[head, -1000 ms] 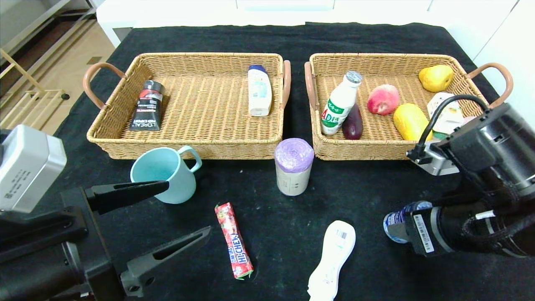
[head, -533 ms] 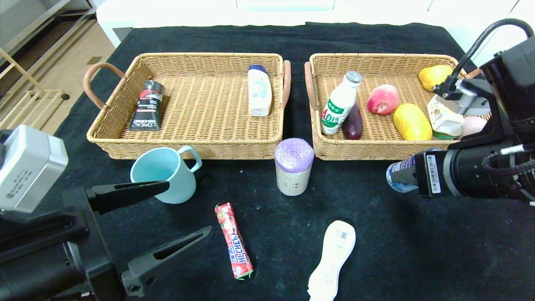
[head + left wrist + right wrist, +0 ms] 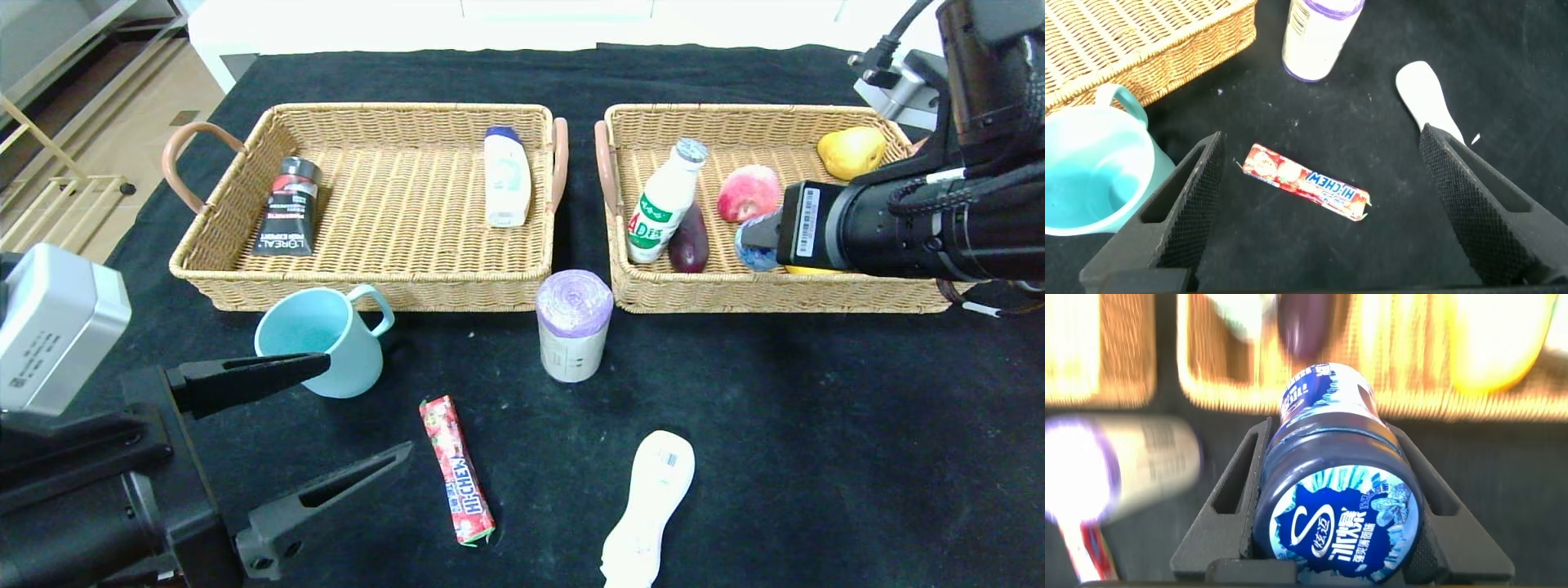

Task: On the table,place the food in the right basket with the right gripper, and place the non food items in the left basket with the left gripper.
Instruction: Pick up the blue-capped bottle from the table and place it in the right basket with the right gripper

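My right gripper [image 3: 753, 238] is shut on a dark-blue-lidded jar [image 3: 751, 249], [image 3: 1339, 482], held on its side over the front part of the right basket [image 3: 735, 298]. The AD milk bottle [image 3: 661, 204] lies in that basket. On the black table [image 3: 775, 457] lie the red Hi-Chew stick [image 3: 457, 469], [image 3: 1306, 181] and the slim white bottle [image 3: 649, 506]. The teal mug [image 3: 322, 339] and the purple-topped roll [image 3: 574, 325] stand before the left basket [image 3: 367, 294]. My left gripper [image 3: 367, 408], [image 3: 1321, 139] hangs open above the candy stick, beside the mug.
The right basket also holds an eggplant [image 3: 690, 237], a peach [image 3: 747, 192] and a pear [image 3: 851, 151]. My right arm hides its right half. In the left basket lie a black tube [image 3: 287, 208] and a white bottle [image 3: 506, 175].
My right arm has carried the jar from low over the front right of the table up and away to above the right basket. The left arm has not moved.
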Motion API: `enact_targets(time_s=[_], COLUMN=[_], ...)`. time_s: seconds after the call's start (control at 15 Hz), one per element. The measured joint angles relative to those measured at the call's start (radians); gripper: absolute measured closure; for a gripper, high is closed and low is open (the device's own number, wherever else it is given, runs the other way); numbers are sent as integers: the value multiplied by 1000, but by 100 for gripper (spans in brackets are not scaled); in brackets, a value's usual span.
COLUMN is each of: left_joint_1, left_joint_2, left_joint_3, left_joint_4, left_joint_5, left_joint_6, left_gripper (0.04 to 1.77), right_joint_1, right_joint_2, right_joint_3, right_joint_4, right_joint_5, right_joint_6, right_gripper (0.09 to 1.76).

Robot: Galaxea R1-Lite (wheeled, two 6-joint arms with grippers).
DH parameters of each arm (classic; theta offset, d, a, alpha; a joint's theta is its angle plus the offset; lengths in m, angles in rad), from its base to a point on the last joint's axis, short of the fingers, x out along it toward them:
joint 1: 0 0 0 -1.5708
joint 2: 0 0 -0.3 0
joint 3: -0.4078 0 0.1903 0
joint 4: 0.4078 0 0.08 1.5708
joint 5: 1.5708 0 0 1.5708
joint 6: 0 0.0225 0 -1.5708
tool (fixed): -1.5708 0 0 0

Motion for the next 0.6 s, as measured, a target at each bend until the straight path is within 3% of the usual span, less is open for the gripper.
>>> enact_targets(time_s=[0.4,0.6], left_joint_1=[0,0], left_joint_2=[0,0], left_joint_3=[0,0], left_joint_4=[0,0], left_joint_5=[0,0], left_joint_6=[5,5], left_gripper=[9,9], right_joint_1=[-32,-48], right_joint_2=[45,70], right_joint_3=[-1,1], right_joint_4=[-199,-231], right_joint_5=[-37,-38], right_joint_6=[-1,-2], right_gripper=[92,92])
